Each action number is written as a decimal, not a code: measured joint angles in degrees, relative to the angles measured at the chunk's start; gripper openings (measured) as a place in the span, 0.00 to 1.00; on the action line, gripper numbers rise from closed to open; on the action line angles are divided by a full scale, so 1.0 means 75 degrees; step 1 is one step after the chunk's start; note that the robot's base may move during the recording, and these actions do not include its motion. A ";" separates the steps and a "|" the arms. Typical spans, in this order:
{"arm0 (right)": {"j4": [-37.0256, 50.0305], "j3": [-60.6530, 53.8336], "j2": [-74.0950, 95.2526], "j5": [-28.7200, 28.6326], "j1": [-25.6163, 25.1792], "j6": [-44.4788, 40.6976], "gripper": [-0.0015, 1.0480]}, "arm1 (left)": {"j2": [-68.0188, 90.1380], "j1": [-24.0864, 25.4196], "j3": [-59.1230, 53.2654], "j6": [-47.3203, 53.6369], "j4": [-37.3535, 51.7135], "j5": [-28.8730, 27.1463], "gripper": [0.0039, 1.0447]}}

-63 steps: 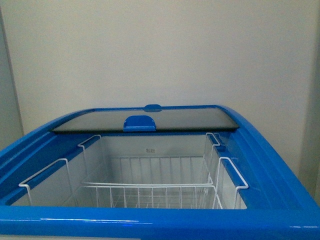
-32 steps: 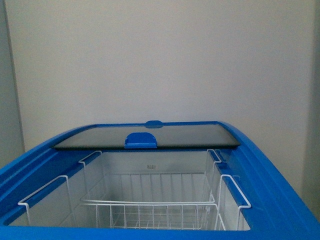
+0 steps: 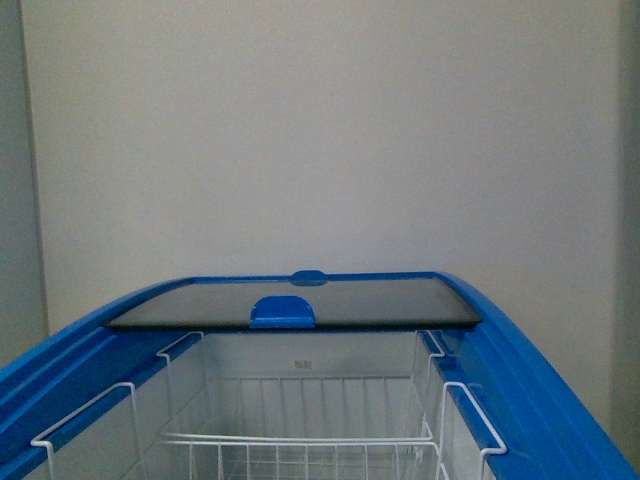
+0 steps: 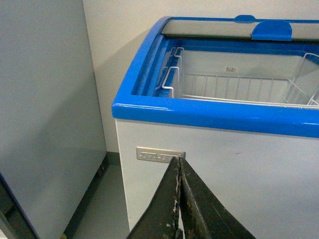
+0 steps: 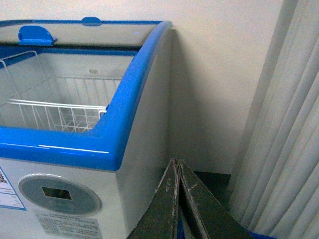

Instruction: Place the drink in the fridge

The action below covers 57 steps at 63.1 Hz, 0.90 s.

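Observation:
The fridge, a low white chest freezer with a blue rim (image 3: pixel 540 390), fills the lower front view. Its glass lid (image 3: pixel 300 300) is slid to the back, so the front half is open over white wire baskets (image 3: pixel 300 445). No drink shows in any view. My left gripper (image 4: pixel 178 167) is shut and empty, low in front of the freezer's white front wall (image 4: pixel 239 169) near a small metal nameplate (image 4: pixel 159 155). My right gripper (image 5: pixel 176 169) is shut and empty, beside the freezer's right front corner (image 5: pixel 114 149) and its oval grey control panel (image 5: pixel 59 193).
A tall grey cabinet (image 4: pixel 45 124) stands to the left of the freezer. A pale curtain (image 5: pixel 284 139) hangs to its right. A plain wall (image 3: pixel 320 130) is behind it. Neither arm shows in the front view.
The front view has risen: the freezer sits lower in the picture, its near rim has dropped out of view, and more wall shows above the lid.

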 joint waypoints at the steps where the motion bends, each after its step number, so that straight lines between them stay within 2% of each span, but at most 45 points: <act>1: -0.0015 -0.0015 -0.0029 0.0000 0.0000 0.0000 0.03 | 0.0000 0.0000 0.0000 0.0003 0.0000 0.0000 0.02; 49: -0.1131 -0.0603 -0.1888 0.0000 0.0000 0.0003 0.03 | 0.0000 0.0000 0.0000 0.0000 0.0000 0.0003 0.02; 54: -0.2404 -0.0603 -0.2911 0.0000 0.0000 0.0000 0.03 | 0.0000 0.0000 0.0000 0.0000 0.0000 -0.0003 0.02; 57: -0.2454 -0.0600 -0.3185 -0.0015 0.0000 0.0003 0.03 | 0.0000 0.0000 0.0000 0.0000 0.0000 0.0003 0.02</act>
